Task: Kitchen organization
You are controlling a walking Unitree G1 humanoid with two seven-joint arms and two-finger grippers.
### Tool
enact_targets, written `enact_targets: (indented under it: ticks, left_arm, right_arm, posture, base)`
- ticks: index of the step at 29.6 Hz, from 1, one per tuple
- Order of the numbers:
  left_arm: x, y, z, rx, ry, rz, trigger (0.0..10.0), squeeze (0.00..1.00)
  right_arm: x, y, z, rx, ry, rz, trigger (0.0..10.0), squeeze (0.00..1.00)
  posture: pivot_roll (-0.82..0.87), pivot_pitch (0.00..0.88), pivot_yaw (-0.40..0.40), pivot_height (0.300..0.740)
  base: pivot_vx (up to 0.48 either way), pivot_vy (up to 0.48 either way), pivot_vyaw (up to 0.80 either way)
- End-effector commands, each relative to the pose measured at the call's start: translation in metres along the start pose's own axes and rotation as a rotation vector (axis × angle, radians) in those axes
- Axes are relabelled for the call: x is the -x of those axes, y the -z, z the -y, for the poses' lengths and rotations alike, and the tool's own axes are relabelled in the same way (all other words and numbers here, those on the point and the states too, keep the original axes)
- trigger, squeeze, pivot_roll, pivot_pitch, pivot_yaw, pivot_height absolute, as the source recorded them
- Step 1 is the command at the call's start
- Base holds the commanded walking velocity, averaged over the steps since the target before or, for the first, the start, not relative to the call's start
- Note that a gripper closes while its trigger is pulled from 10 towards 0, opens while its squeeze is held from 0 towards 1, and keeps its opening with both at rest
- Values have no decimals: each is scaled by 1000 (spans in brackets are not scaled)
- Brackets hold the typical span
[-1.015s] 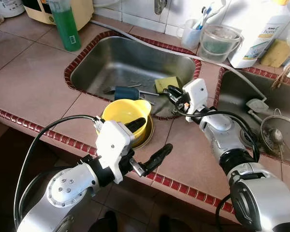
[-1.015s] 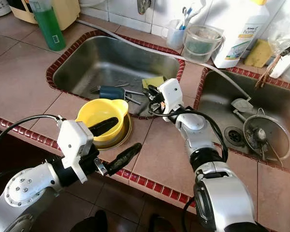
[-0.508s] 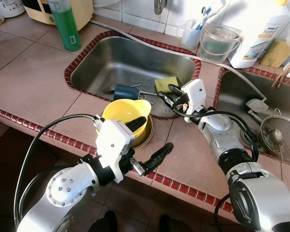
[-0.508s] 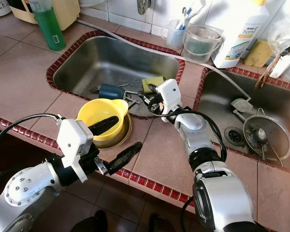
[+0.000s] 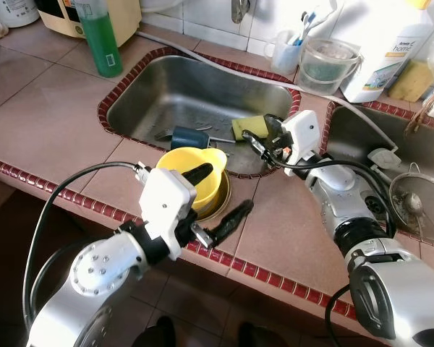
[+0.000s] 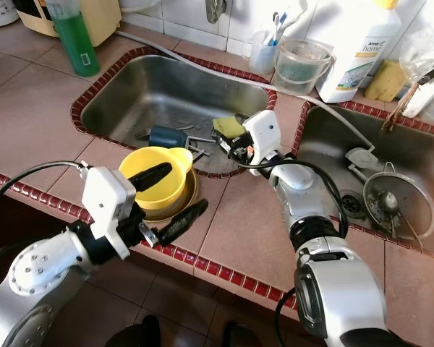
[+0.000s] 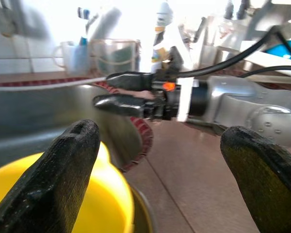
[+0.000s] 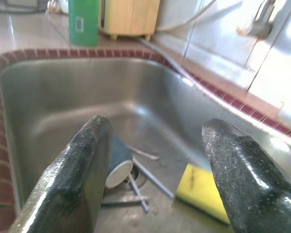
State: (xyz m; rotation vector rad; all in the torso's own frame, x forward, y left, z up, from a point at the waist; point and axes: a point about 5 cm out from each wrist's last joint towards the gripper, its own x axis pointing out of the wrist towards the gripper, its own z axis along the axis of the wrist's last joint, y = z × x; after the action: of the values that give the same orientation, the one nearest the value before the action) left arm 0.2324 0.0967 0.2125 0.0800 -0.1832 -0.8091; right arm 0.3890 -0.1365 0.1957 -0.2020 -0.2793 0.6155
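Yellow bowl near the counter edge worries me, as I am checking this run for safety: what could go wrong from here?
The yellow bowl sits close to the counter's front edge, with one finger of the open left end effector over it; a careless sweep might push it off. The open right end effector hovers over the sink rim and could knock the sponge or blue cup.

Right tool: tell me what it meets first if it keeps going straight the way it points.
Probably the green bottle or the beige appliance beyond the sink; the open right tool points nearly level towards them, and depth is unclear.
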Motion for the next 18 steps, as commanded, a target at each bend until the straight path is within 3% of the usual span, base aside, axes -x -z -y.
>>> enact_targets:
  ticks: [1,10,18]
  left_arm:
    - [-1,0,-2,-16,-5,6,10000,0]
    - [-8,1,-22,-49,-98,34,10000,0]
    - [-12,3,-42,-79,-194,52,10000,0]
  right_arm:
    - [0,-10,6,17,16,55,10000,0]
    - [3,-24,6,24,47,175,10000,0]
    - [16,-33,4,12,126,261,10000,0]
  posture:
    - [-108,164,-81,740]
    - [-117,117,-89,740]
    - [-128,89,-77,740]
  base:
    - [0,0,0]
    - [0,0,0]
    - [0,0,0]
